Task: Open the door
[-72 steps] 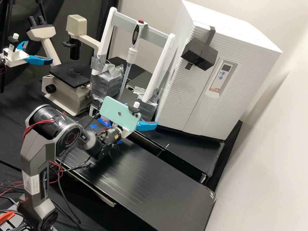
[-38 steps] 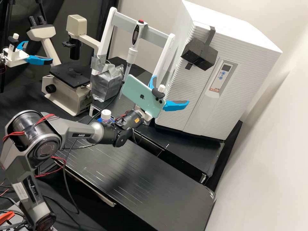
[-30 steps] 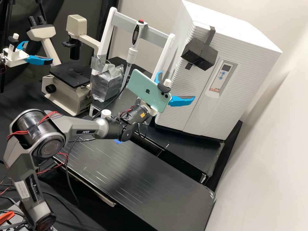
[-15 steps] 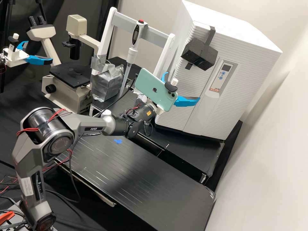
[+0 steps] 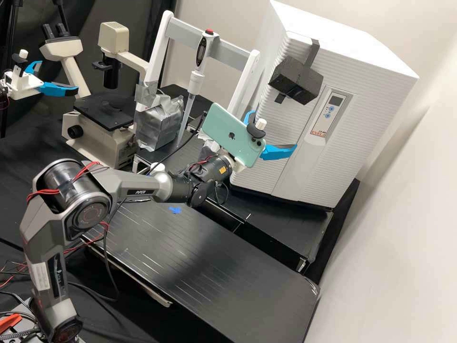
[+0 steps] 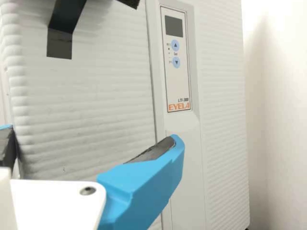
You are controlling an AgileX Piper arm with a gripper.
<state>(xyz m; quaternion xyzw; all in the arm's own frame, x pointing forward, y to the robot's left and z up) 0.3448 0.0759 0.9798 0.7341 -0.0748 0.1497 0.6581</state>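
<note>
"High view: where's the cabinet door [image 5: 295, 119] from your gripper [image 5: 273, 129]?"

"Closed, spreading behind my blue fingers towards two o'clock, with the black block [image 5: 296, 81] at one."

"Touching it?"

"I can't tell."

"Holding anything?"

"Nothing I can see; my fingers stand wide apart. Wrist view puts one finger [image 6: 148, 187] in front of the door, near its upright strip [image 6: 184, 163]."

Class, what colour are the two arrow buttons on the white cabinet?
Light blue, clearest in the wrist view.

pale walls [image 5: 390, 228] | dark drape [image 5: 90, 12] behind | black bench [image 5: 228, 267], soft sheen
</note>
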